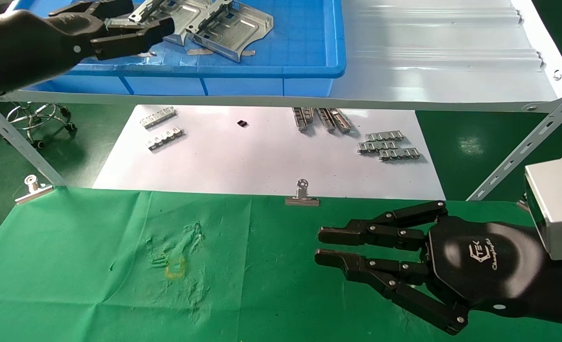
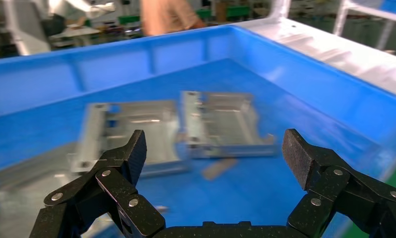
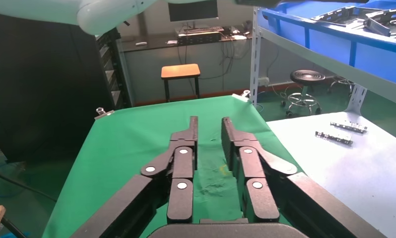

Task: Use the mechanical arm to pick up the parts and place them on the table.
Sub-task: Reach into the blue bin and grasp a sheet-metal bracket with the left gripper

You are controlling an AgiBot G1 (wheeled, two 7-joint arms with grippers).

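L gripper is held over the blue bin on the white ribbed shelf, jaws spread wide, nothing gripped. 3 parts are piled inside the bin. R gripper is parked above the green-clothed table, fingers nearly parallel w/ a narrow gap, empty. Beyond the table, a white sheet and 2 stools are seen.

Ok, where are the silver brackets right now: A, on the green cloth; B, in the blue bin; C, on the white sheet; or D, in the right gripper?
B: the parts lie inside the blue bin on the shelf, with the open left gripper over them.
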